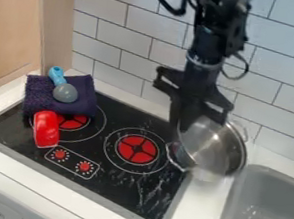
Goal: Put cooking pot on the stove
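The gripper (187,121) hangs down from the top over the stove's right edge, shut on the back-left rim side of the metal cooking pot. This silver pot (220,149) is tilted, its shiny inside facing the camera, and it hangs between the stove and the sink. One looped handle is at its lower left and another at its upper right. The black stove (141,189) has red burner rings; the right burner (136,149) lies bare, left of the pot.
A folded purple cloth (37,93) lies on the stove's back left corner, with a blue-handled grey utensil (65,92) on it. A red object (46,129) partly covers the left burner. The grey sink (265,211) is at the right, the tiled wall (131,44) behind.
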`<state>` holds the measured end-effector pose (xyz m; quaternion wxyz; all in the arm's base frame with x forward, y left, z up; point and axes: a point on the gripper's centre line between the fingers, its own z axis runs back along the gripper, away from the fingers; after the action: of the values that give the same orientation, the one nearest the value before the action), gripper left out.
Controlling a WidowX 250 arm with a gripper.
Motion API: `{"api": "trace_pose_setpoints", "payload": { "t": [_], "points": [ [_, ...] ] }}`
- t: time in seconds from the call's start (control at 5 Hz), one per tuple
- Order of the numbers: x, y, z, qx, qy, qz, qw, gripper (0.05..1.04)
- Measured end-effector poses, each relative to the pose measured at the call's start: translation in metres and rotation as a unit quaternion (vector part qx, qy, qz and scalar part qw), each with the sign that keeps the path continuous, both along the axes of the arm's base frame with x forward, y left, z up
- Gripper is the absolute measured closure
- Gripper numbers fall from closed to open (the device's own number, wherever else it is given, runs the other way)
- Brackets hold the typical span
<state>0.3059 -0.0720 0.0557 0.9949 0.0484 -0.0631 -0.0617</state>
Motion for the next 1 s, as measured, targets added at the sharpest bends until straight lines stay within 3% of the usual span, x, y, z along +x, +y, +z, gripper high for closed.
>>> {"api": "trace_pose_setpoints", "payload": {
  "t": [0.2, 0.4, 0.6, 1.0],
  "points": [
    [-0.018, 0.011, 0.013, -0.006, -0.023, 0.025, 0.9994, 1.032],
    [-0.035, 0.031, 0.018, -0.007, -0.027, 0.057, 0.998, 1.032],
    [-0.041, 0.048, 0.012, -0.017, -0.02, 0.074, 0.9969, 1.032],
    [-0.044, 0.08, -0.017, -0.026, 0.031, 0.088, 0.9953, 1.032]
  ]
}}
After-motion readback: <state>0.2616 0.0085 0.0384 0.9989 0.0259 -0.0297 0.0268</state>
